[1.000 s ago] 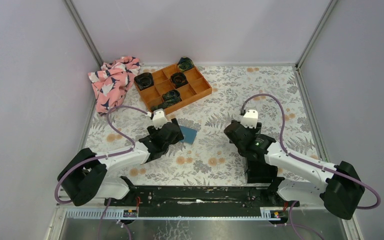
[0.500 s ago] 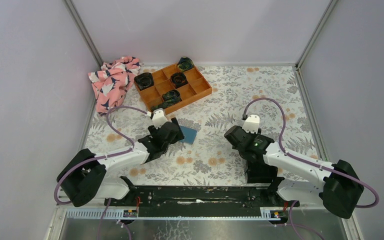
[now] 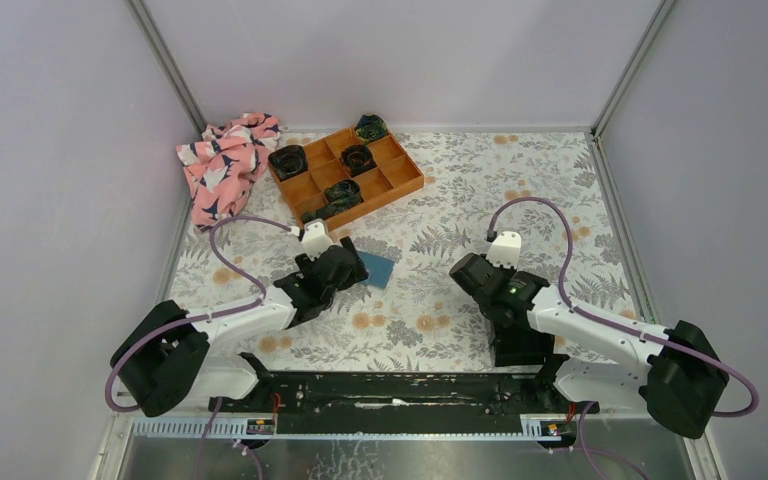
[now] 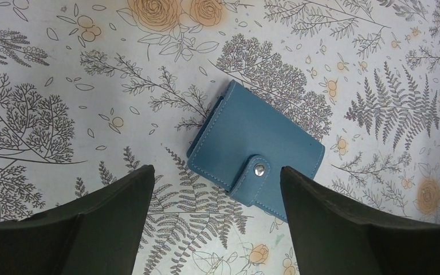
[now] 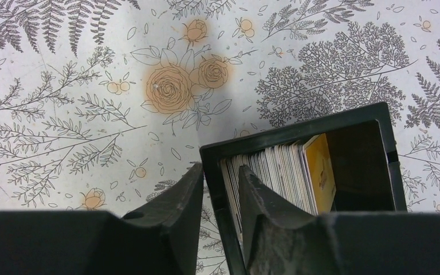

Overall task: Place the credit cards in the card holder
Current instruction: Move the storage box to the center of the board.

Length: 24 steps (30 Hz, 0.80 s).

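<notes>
**Blue card holder shut, cards in the black bin**

The blue card holder (image 4: 258, 152) lies flat on the table (image 3: 560, 180), which has a print of grey leaves and orange flowers. Its flap is closed with a small silver snap (image 4: 258, 168). The left gripper (image 4: 216, 175) hangs just over it. Its two dark fingers (image 4: 109, 223) stand wide apart, one on each side of the holder, and they hold nothing. Seen from above, the holder peeks out just past the tip of the left arm, near the middle of the table.

The credit cards (image 5: 272, 172) stand on their edges in a small black bin (image 5: 298, 127), packed close like a little deck. Most are pale, with a yellow card (image 5: 321, 172) at one end. The bin sits on the table by the right arm, well apart from the card holder.

The right gripper (image 5: 222, 172) is down at one end of the bin. Its fingers are close together with only a thin gap, and the wall of the bin is in that gap. One finger is outside the bin and the other is inside, in front of the cards. I cannot tell if they squeeze the wall or a card.

At the back sits an orange tray (image 3: 400, 185) with dark things in some of its boxes. A pink cloth (image 3: 222, 165) lies bunched just beside it.
</notes>
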Each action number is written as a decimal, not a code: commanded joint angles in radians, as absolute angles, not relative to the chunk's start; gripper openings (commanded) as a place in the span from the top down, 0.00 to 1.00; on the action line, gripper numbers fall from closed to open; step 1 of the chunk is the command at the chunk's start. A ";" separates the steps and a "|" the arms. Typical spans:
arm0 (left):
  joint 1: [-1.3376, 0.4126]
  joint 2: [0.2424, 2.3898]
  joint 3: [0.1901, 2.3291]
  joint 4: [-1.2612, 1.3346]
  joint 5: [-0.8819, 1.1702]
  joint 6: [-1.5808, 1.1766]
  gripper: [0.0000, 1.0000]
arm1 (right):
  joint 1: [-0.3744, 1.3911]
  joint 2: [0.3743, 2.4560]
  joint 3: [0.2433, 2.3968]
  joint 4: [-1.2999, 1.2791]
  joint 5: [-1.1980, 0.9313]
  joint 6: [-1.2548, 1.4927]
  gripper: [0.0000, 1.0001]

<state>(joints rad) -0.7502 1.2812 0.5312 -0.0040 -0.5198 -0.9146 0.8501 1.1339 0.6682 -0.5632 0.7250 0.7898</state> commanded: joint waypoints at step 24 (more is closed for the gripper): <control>-0.735 1.292 0.526 0.025 -0.540 -0.953 0.11 | 0.855 1.315 0.750 -0.443 0.767 0.635 0.98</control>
<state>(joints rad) -0.7464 1.2873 0.5232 -0.0017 -0.5182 -0.9401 0.8509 1.2652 0.7189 -0.4774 0.7948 0.6781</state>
